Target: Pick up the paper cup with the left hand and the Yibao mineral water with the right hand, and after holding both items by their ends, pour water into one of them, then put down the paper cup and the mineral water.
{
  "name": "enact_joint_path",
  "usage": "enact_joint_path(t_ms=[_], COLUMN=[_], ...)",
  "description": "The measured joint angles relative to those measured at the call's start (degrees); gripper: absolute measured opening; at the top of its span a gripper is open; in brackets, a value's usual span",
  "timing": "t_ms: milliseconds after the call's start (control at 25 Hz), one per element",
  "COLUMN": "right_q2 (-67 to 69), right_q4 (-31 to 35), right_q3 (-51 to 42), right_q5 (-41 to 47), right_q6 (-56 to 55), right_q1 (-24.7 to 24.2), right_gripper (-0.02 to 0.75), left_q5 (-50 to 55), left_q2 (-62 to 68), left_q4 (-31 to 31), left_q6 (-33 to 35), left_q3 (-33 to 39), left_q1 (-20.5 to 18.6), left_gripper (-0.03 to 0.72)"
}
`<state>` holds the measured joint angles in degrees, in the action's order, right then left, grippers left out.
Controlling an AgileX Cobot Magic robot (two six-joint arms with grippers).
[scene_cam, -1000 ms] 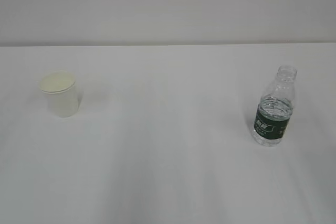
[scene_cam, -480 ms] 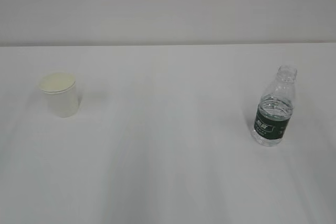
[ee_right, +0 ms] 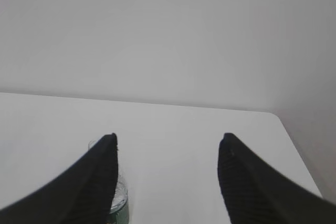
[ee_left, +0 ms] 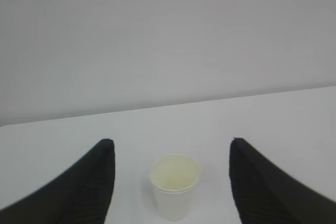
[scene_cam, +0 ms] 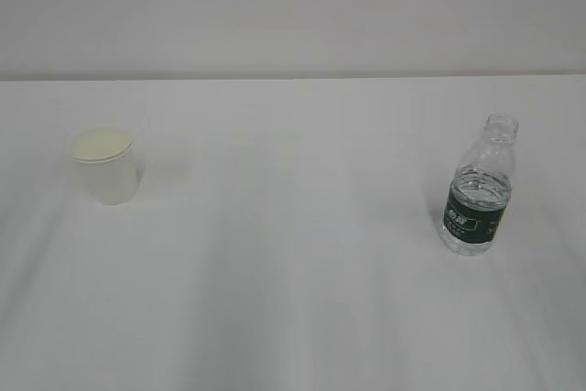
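The paper cup (scene_cam: pixel 105 165) stands upright on the left of the white desk (scene_cam: pixel 293 272), its cream inside showing. The Yibao mineral water (scene_cam: pixel 478 188) stands upright well apart on the right, capless, with a dark green label whose white writing is too small to read. The left gripper (ee_left: pixel 170 148) has its jaws spread wide, the cup just beyond and between them, untouched. The right gripper (ee_right: pixel 168 140) is likewise spread, holding nothing; the bottle (ee_right: pixel 116 195) peeks out behind its left finger (ee_right: pixel 94 177)
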<state>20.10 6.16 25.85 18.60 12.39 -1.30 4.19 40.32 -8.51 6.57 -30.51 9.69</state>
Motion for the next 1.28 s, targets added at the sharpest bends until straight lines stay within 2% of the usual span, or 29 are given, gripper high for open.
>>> enact_joint_path(t_ms=[240, 360, 520, 720, 1000, 1280], right_q2=[0.1, 0.1, 1.51, 6.11, 13.14, 15.67], right_q4=[0.38, 0.59, 1.83, 2.76, 3.4, 3.4], right_q3=[0.0, 0.0, 0.0, 0.0, 0.0, -4.6], right_q5=[-0.09, -0.23, -0.26, -1.73, -8.93, -18.6], right_q6=[0.1, 0.29, 0.78, 1.6, 1.89, 1.89], right_q1=[0.0, 0.0, 0.14, 2.75, 7.75, 11.34], right_gripper=[0.461, 0.461, 0.461, 0.461, 0.461, 0.461], left_q5=[-9.0, -12.2, -13.3, -14.32, -19.71, -27.09], left_q2=[2.19, 2.28, 2.28, 2.28, 5.73, 15.02], left_q4=[-1.72, -3.46, -3.81, -0.16, 1.13, 11.82], left_q6=[0.0, 0.0, 0.0, 0.0, -1.61, -12.27], left_q3=[4.82, 8.65, 10.16, 10.18, 10.18, 10.18], left_q1=[2.21, 2.16, 2.16, 2.16, 2.16, 2.16], left_gripper=[0.497, 0.497, 0.497, 0.497, 0.497, 0.497])
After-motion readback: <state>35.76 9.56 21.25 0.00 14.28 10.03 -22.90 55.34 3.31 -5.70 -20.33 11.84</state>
